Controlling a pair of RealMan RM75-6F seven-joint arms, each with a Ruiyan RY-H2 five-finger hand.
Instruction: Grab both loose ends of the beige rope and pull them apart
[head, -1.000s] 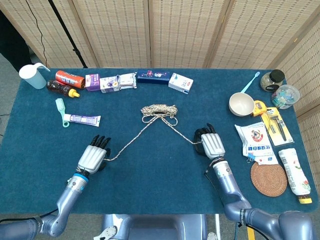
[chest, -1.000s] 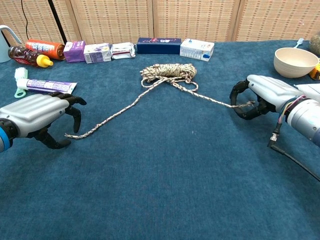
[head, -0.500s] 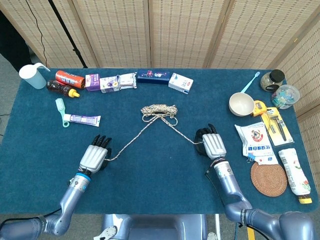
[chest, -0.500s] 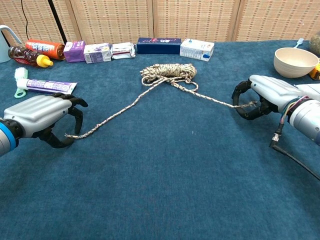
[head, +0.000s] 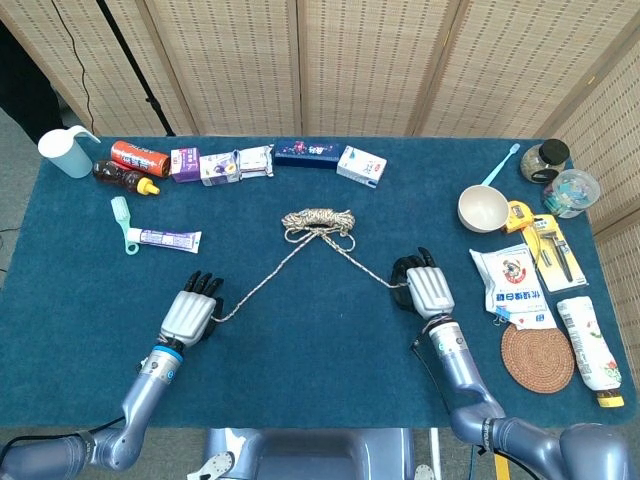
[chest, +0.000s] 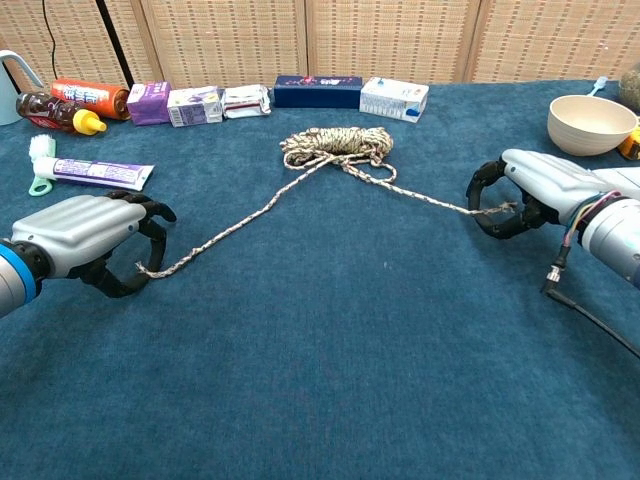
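Blue felt covers the bench (head: 320, 340); the beige rope (head: 318, 221) lies coiled at the centre of the frame, and its two loose ends run down to the lower left and lower right. It looks light, soft and limp, so I judge the ends are the right places to hold. The left hand (chest: 85, 240) curls around its end, and the right hand (chest: 525, 195) pinches the other. Only the chest view shows the fingers under the palms; the head view shows the whole layout.
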